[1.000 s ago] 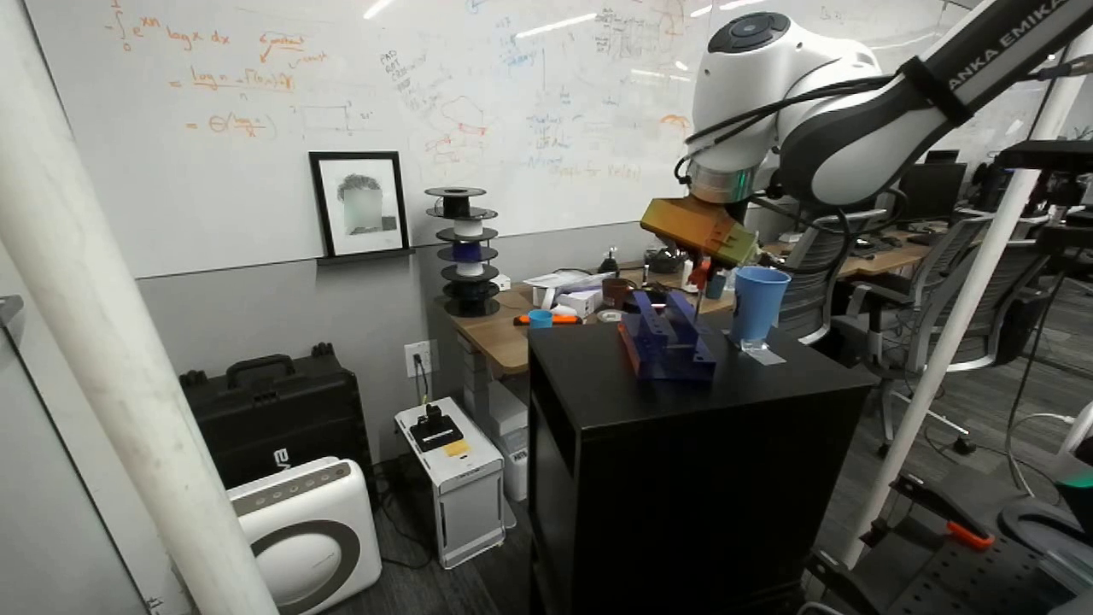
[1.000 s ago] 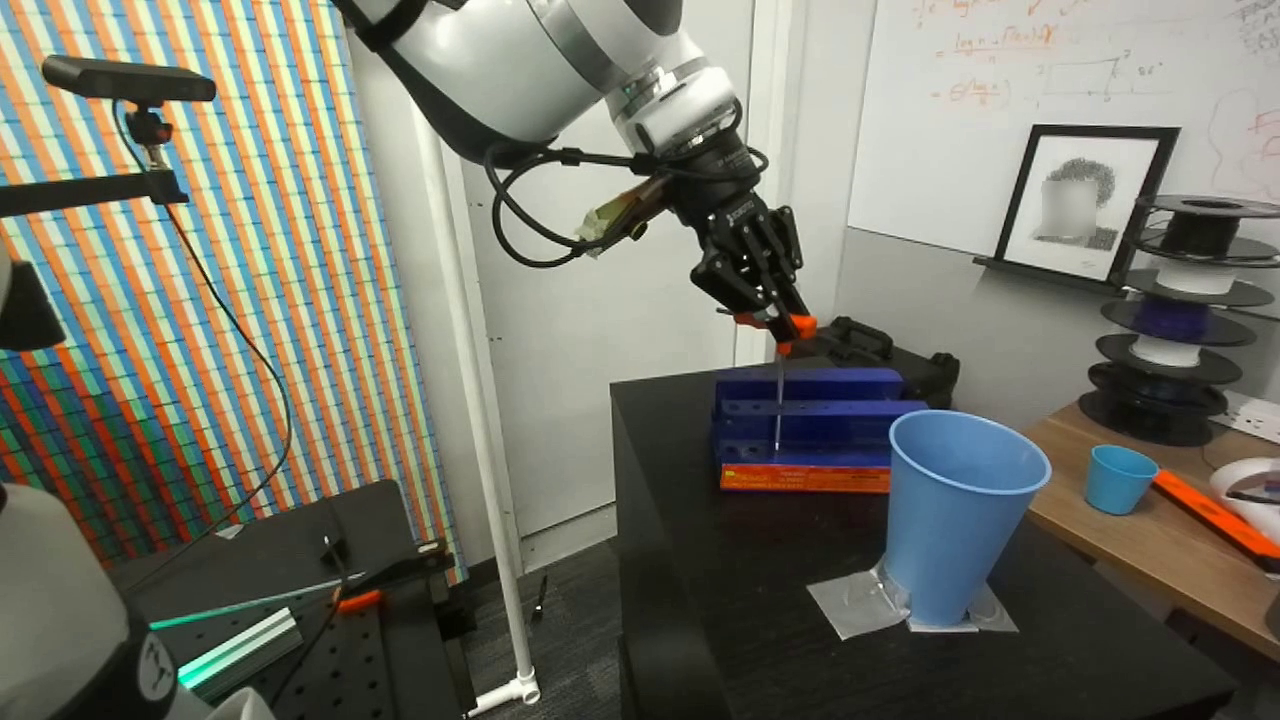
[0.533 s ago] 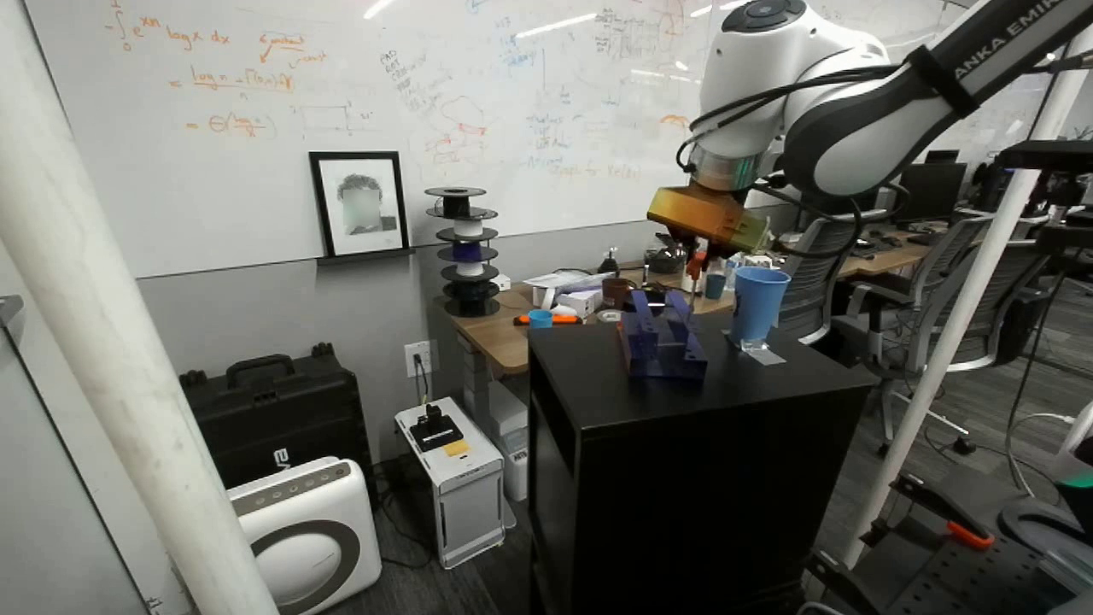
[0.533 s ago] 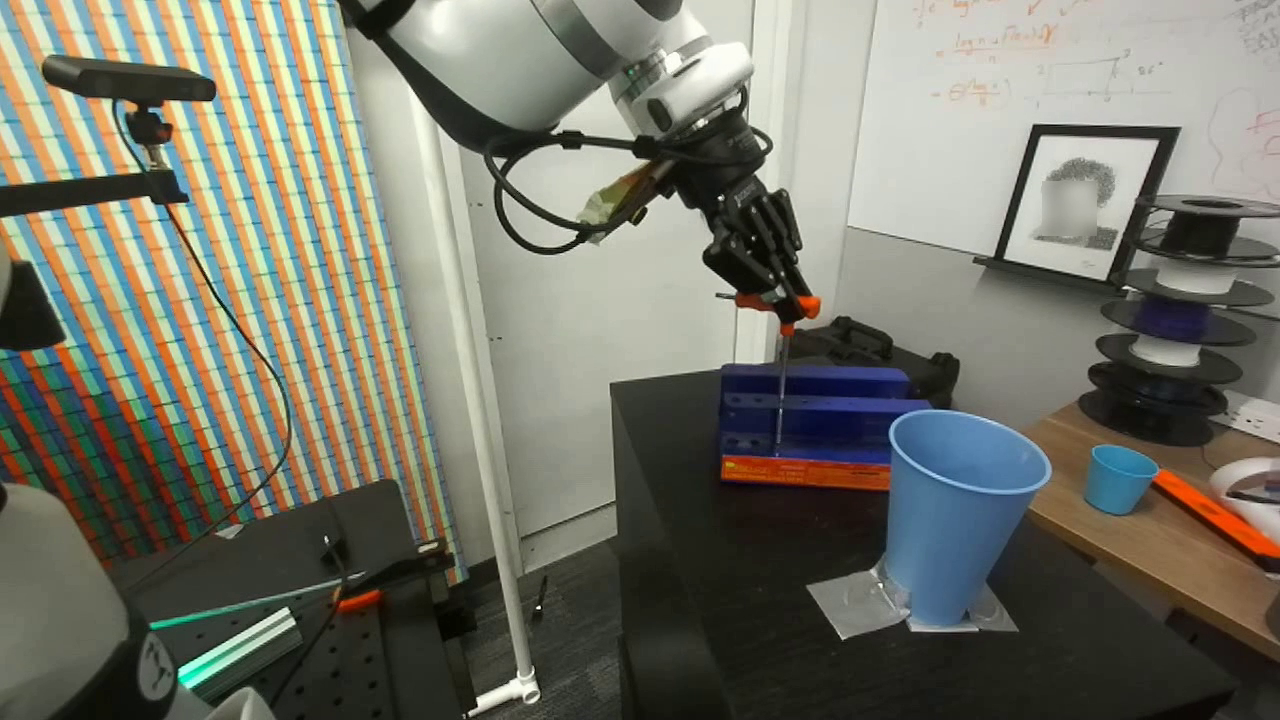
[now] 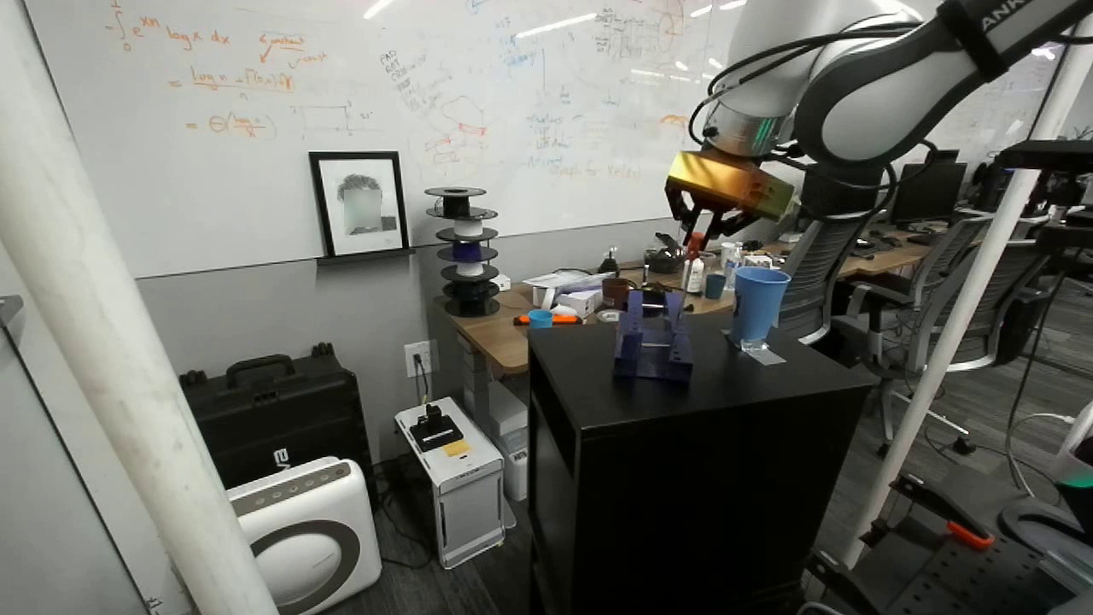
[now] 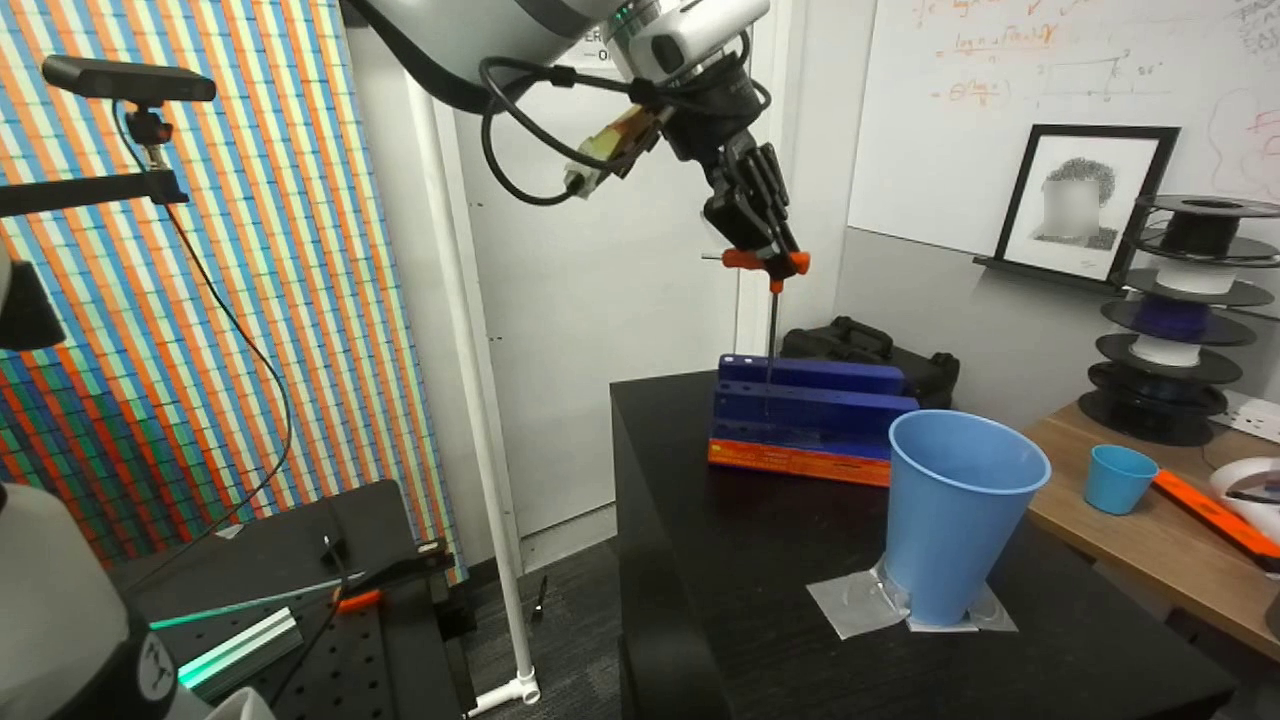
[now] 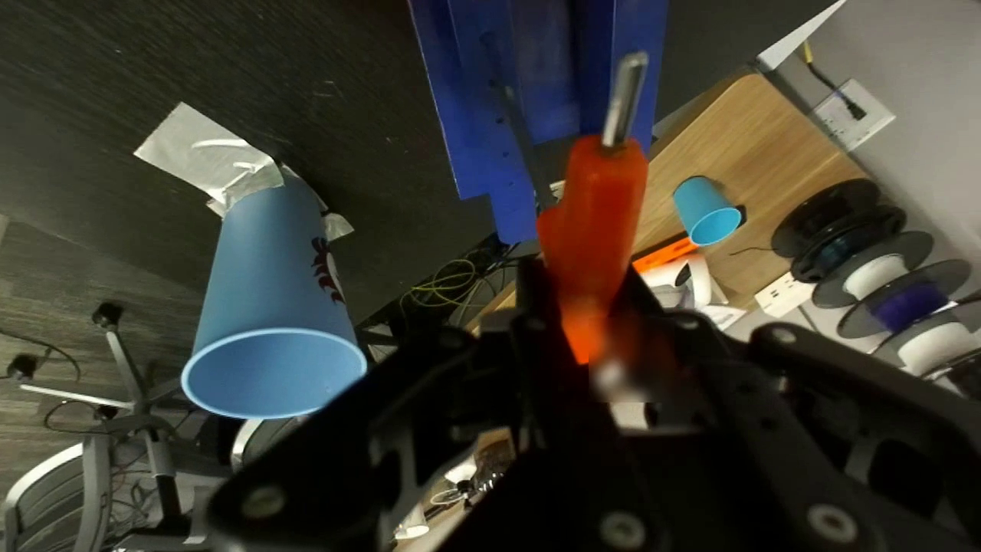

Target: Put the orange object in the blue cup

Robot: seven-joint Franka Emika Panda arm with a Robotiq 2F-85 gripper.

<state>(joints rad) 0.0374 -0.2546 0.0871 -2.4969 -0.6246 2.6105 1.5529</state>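
In an exterior view, at left, a black bar-shaped device [image 6: 130, 80] stood on a bracket [image 6: 80, 193] in front of a panel of coloured stripes [image 6: 280, 230]. Right of the panel: a white pole [image 6: 479, 400].

Next rightward, black cabinet [image 6: 780, 545]. Above its far left part was the gripper [image 6: 784, 258], angled down and clamped on the orange T-handled tool [image 7: 598, 215]; wrist view confirmed the handle between the fingers. Tool was in the air, handle roughly level, metal shaft [image 6: 773, 322] pointing down over the left part of a blue rack [image 6: 830, 435]. Lower end of shaft was faint; could not tell whether it was clear of the rack. Rack sat on the far part of the cabinet top, an orange strip [image 6: 800, 462] along its near side.

To the right of the rack, nearer and apart from it, the blue cup [image 6: 965, 520] stood upright, grey tape [image 6: 850, 603] at its base. Tool was outside the cup, above it and to its far left.

Far right: framed picture [image 6: 1090, 210]; then, on a wooden desk [image 6: 1160, 545], a small bright-blue cup [image 6: 1118, 480], a stack of spools [image 6: 1190, 310] farther back, and a nearer orange bar [image 6: 1215, 520].
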